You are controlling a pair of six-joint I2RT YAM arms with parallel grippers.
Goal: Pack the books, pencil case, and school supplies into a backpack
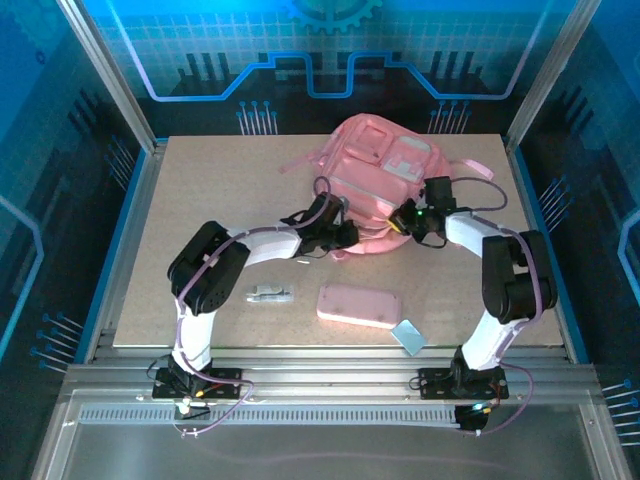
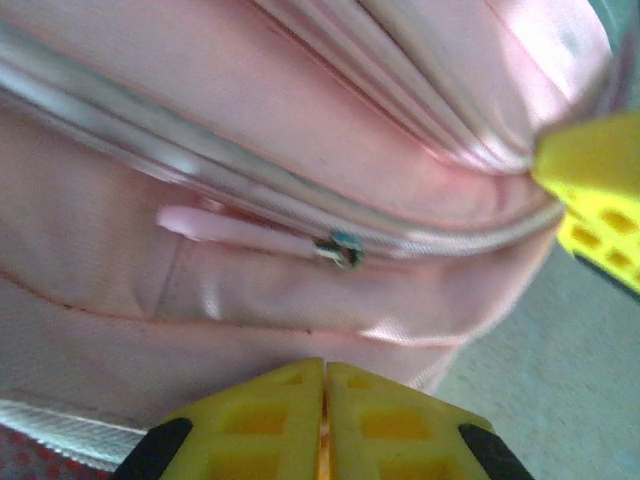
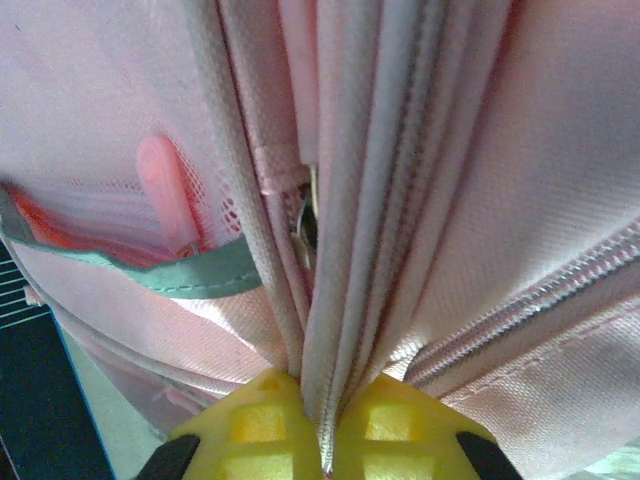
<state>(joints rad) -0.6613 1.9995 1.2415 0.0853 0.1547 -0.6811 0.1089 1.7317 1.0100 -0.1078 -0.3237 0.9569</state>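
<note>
backpack [image 1: 385,165]: laid at far centre of table [image 1: 200,200].
right gripper [image 3: 322,390]: clamped on backpack's zipper folds.
left gripper [image 2: 324,368]: pads pressed together against backpack's side.
pencil case [image 1: 359,305]: laid near front edge.

Overhead view from behind, wrist views close on backpack [image 1: 385,165]

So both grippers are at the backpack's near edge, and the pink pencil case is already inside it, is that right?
Not quite: the pencil case is not inside the backpack; the top external view shows it lying on the table in front. The left gripper and right gripper are at the backpack's near edge.
</note>
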